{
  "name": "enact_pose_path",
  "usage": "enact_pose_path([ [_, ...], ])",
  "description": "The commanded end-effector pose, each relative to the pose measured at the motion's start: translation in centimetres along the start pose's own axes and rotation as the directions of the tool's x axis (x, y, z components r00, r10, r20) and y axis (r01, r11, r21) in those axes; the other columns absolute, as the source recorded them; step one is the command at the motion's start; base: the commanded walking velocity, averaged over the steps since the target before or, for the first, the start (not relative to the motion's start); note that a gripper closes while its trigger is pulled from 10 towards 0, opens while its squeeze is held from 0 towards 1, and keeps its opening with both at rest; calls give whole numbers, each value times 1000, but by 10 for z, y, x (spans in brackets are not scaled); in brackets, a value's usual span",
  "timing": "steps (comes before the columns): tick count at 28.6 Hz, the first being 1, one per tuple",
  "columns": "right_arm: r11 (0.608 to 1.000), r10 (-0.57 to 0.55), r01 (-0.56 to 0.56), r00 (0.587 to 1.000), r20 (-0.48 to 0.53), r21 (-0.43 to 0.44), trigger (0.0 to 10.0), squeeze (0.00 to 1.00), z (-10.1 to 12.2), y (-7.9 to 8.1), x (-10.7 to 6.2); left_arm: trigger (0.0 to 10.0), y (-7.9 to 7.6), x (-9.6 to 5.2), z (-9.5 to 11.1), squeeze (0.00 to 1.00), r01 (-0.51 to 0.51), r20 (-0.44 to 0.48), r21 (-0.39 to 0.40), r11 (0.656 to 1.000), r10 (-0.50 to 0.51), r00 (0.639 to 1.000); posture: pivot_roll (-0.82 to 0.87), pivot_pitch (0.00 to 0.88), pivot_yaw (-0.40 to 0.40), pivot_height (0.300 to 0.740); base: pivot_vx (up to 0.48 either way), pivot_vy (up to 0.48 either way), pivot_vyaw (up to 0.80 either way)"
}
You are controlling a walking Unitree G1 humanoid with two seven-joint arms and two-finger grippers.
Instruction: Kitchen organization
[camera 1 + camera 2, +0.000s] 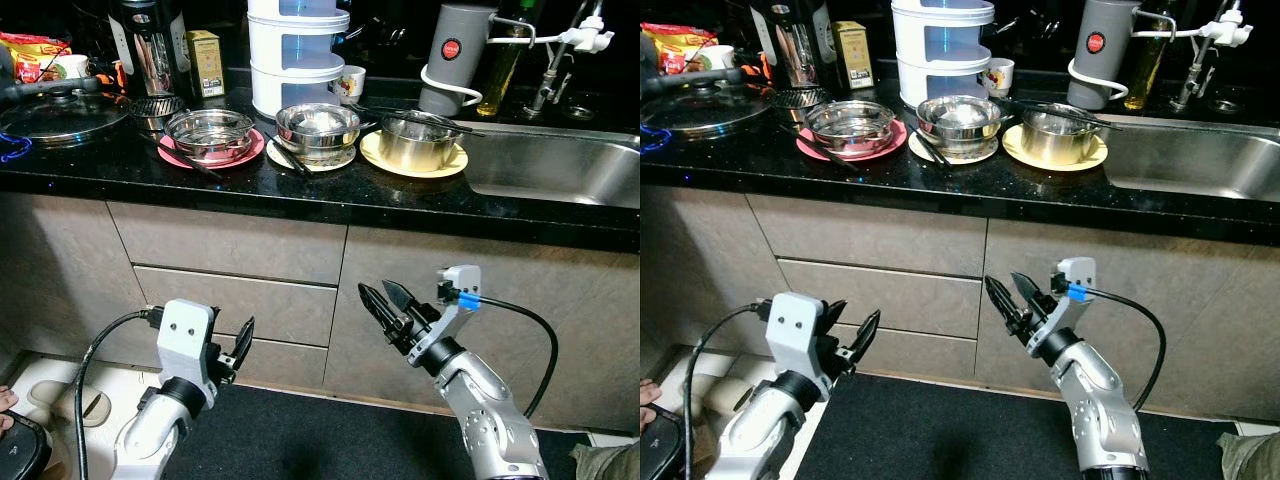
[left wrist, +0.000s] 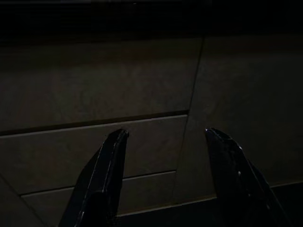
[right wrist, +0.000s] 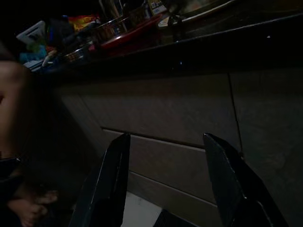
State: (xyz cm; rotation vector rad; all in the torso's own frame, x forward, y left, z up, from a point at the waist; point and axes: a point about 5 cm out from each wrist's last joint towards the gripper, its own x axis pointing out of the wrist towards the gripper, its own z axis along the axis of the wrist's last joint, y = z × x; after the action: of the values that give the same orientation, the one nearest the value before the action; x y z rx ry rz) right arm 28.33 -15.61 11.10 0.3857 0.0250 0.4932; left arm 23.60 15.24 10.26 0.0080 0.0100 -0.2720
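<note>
Three steel bowls are set in a row on the black countertop (image 1: 330, 190), the row's long axis running from 9 to 3 o'clock. The left bowl (image 1: 210, 132) rests on a pink plate (image 1: 248, 152), the middle bowl (image 1: 318, 124) on a pale plate (image 1: 336, 158), and the right bowl (image 1: 412, 140) on a yellow plate (image 1: 445, 162). A dark utensil (image 1: 425, 115) is laid across the right bowl, its long axis pointing toward 3 o'clock and the sink (image 1: 560, 165). At 12 o'clock of the middle bowl a white stacked container (image 1: 298, 50) is stood.

The left gripper (image 1: 238, 350) is held low before the drawer fronts (image 1: 235, 300), fingers spread wide and empty. The right gripper (image 1: 388, 305) is held at 3 o'clock of it, also parted and holding nothing.

In the right wrist view the counter edge and pink plate (image 3: 130, 32) are caught from below, with a person's foot (image 3: 23, 208) near the floor; in the left wrist view dim drawer panels are seen.
</note>
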Motion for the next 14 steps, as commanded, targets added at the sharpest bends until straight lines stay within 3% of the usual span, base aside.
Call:
enact_pose_path([
  [1,999,3,-4,1000,9,42,10000,0,0,-1,0,10000,-1,0,0,0,1,6,-14,1000,-1,1000,-21,0,-40,740,0,0,0],
  [4,996,-16,13,999,35,87,10000,0,4,-5,0,10000,0,0,5,0,-9,25,4,1000,9,1000,-23,0,-42,740,0,0,0],
  [9,989,-30,20,997,68,147,10000,0,8,-9,1,10000,-4,0,14,0,-24,76,90,996,17,997,-16,0,-54,740,242,0,-800],
  [10,988,-22,10,997,75,157,10000,0,10,-8,2,10000,-2,-1,18,0,-68,100,119,991,56,993,-12,0,-58,740,247,0,0],
  [14,987,-19,7,997,78,159,10000,0,10,-8,3,10000,-1,-2,19,0,-83,111,140,987,68,991,-7,0,-61,740,246,0,0],
])
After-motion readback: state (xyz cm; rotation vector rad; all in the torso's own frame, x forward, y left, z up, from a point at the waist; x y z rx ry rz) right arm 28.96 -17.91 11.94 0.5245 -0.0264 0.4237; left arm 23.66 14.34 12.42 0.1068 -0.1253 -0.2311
